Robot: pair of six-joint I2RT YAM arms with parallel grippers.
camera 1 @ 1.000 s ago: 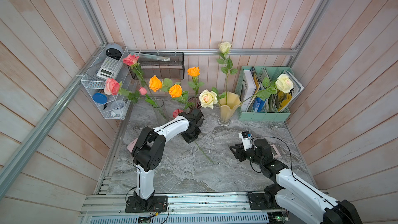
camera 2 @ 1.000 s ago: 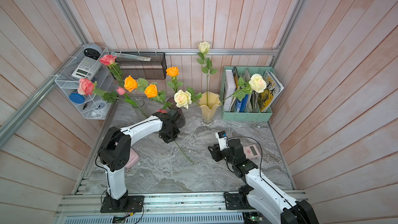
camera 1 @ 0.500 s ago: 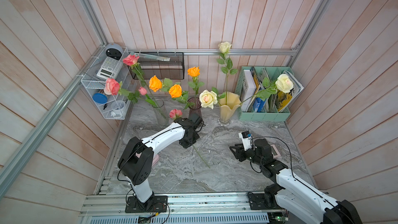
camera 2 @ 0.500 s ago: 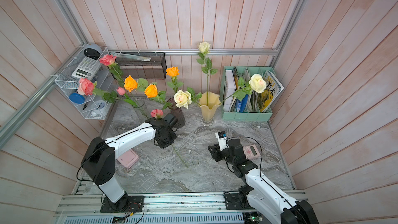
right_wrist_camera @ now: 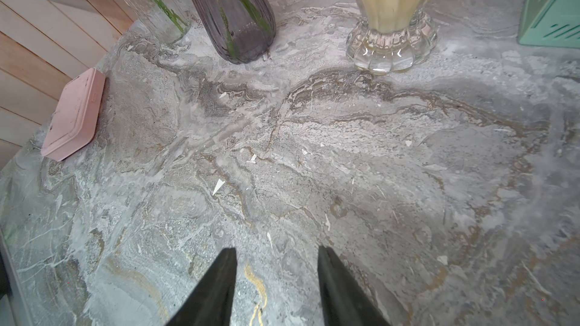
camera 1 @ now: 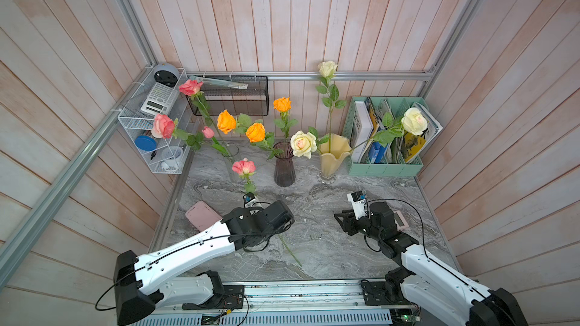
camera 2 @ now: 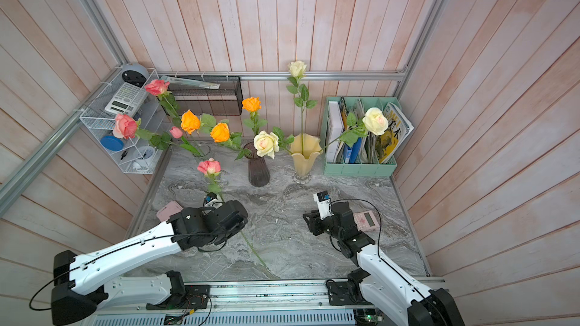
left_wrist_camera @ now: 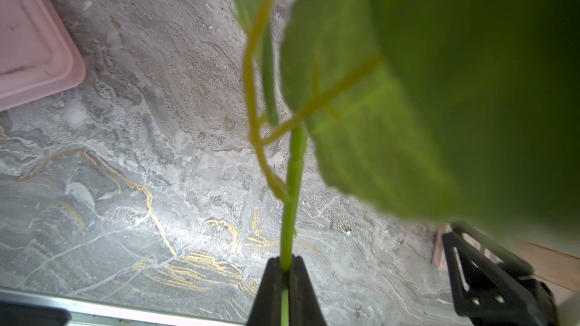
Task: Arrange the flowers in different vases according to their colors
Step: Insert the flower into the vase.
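My left gripper [left_wrist_camera: 286,261] is shut on the green stem [left_wrist_camera: 290,202] of a pink rose [camera 1: 244,167], which stands tilted over the table with its stem end trailing toward the front edge. Two pink roses [camera 1: 163,125] and a bud lean out of the clear glass vase [camera 1: 232,164]. Three orange roses [camera 1: 255,132] rise above the dark purple vase [camera 1: 284,167]. Three cream roses [camera 1: 303,144] stand in the pale yellow vase [camera 1: 332,155]. My right gripper [right_wrist_camera: 277,255] hovers open and empty over bare marble, in front of the yellow vase.
A pink case [camera 1: 202,214] lies by the left wall beside my left arm. A pink calculator [camera 2: 365,219] lies behind my right wrist. A mint file holder [camera 1: 386,164] stands back right, with a white wire rack [camera 1: 147,127] and a black mesh basket [camera 1: 235,98] on the walls.
My left arm has pulled back from the purple vase toward the front, carrying the pink rose, whose bloom now stands higher. The right arm has not moved.
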